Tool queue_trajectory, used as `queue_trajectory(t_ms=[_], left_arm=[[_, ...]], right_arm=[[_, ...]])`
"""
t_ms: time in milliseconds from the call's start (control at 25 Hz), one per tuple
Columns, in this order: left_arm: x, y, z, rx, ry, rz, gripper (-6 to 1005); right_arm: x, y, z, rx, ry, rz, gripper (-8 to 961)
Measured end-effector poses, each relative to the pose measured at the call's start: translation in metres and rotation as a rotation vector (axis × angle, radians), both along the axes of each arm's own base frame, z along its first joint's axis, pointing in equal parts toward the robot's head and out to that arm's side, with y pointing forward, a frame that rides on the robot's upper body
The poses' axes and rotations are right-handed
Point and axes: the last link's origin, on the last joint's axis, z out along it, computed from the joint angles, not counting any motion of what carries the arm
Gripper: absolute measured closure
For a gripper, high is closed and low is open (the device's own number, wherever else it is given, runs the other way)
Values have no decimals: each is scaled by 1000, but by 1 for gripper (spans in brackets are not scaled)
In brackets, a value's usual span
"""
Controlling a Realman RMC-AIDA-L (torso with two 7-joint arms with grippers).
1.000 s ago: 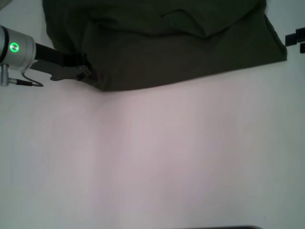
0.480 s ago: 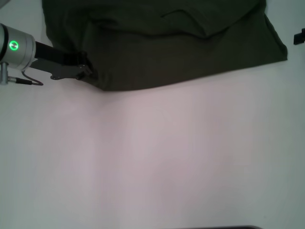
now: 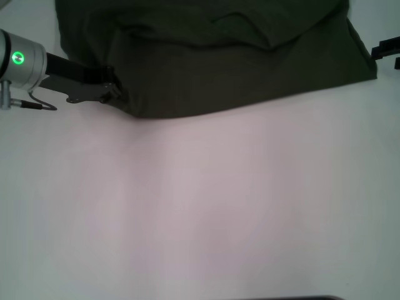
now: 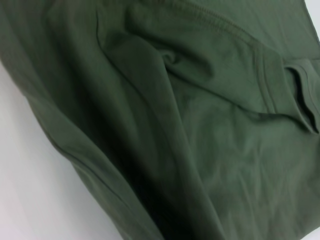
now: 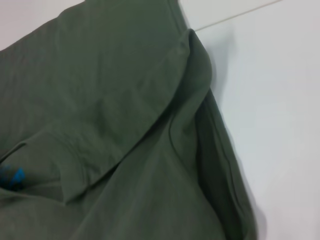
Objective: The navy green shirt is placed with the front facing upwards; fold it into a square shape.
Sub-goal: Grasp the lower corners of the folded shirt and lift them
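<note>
The table [image 3: 200,206] is a plain white surface, bare across its near half. The navy green shirt [image 3: 237,56] lies bunched in folds along the far edge. The left tool [image 3: 115,92] sits at the shirt's near left corner, clenched on the fabric edge. The right tool [image 3: 387,51] is at the right edge, just beside the shirt; it is open.

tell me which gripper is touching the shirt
The left gripper, at the navy green shirt's near left corner; the right gripper sits apart beyond its right edge.
</note>
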Motion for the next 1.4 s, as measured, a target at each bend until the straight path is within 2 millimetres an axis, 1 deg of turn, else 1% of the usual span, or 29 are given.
queue_trajectory(t_ms=[360,480,600,920,1400], left_arm=[[1,1,0,6,1,-2,974],[1,1,-1,7,1,-3,973],[1,1,-1,7,1,-5,973],[1,0,-2,7,-1,-7,972],[0,-2,-4,5,-4,-3,972]], right_arm=[[1,7,-15,75,58,-40,268],[0,8,-24,68,66,-46,268],[-1,9,-28,63,63,-43,268],[-3,8,-36,32,24,-11,269],[-6,13,-35,8,-52,65,269]])
